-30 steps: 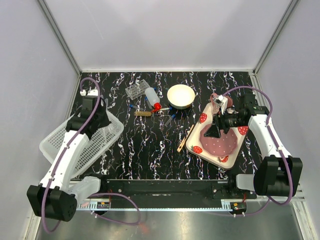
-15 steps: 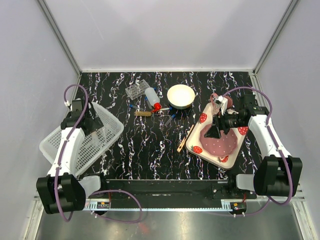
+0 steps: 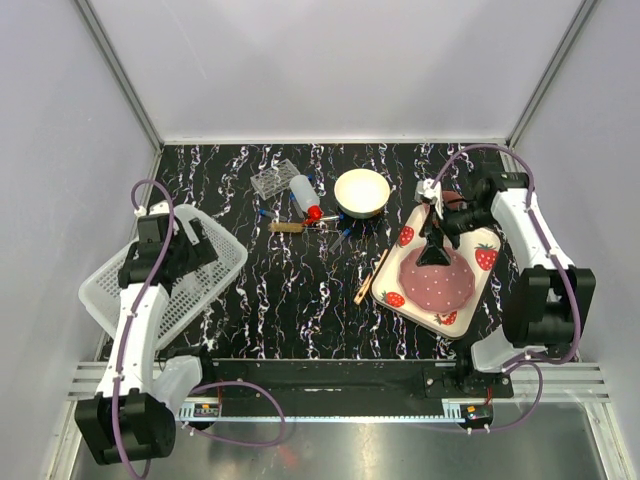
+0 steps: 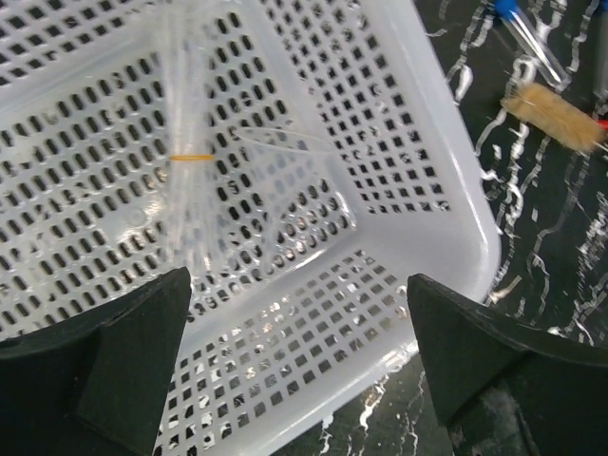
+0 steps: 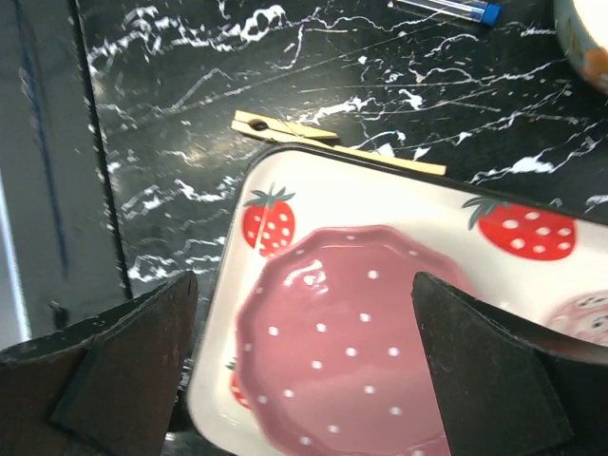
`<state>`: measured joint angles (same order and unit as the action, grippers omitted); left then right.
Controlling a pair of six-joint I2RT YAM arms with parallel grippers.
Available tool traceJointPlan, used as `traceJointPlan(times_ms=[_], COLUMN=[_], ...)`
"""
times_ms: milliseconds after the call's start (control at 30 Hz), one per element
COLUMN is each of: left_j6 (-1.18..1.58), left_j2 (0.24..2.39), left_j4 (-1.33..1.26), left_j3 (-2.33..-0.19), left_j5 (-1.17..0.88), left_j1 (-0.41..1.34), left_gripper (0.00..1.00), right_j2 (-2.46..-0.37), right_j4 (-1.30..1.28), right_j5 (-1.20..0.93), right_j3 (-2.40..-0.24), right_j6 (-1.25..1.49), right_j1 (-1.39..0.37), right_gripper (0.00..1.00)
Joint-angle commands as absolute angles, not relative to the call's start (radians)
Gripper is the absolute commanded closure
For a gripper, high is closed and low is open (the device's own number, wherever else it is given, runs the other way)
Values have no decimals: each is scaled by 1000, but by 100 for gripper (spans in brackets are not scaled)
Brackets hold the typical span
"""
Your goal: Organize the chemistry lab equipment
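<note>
Hovering | left end effector (image 4: 299,380) wide over basket (image 4: 456,180), pipettes (image 4: 185,157) inside; right end effector (image 5: 299,370) wide over strawberry plate (image 5: 380,204)

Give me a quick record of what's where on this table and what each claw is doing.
Left gripper: open, empty, above the white basket
Basket contents: banded bundle of clear pipettes
Right gripper: open, empty, above the strawberry plate
On tabletop: tube rack, squeeze bottle, blue-capped tubes
Beside plate: wooden stick
</note>
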<state>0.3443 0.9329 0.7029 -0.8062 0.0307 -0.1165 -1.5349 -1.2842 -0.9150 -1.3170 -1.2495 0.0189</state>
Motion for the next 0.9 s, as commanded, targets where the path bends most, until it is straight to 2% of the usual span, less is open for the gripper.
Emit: traceJointPlan(times_ms=[0,267,500,867], left_j6=[302,302,302,302], left_j2=[875,842,827,785], left_j4=[624,592,574,569], left_j3=[-788,-772,-762,-762], left_j5=[-130,-192,-242,-222], left_j1=[-121,-120,-118,-115], left_gripper=[1,1,1,1], right_j2=[-1565,-1609,-1709,-1782], right_j4=[-1624,-1566,-1520,-1376], right_j5=[-796,-592,-565,-379], right_j3=[-1431,-1522,-1630,-1601], right_j6=[-1488,-1505,-1486,-1485], right_j1=[-46,-253,-425,-696], right_gripper=[0,0,0,0])
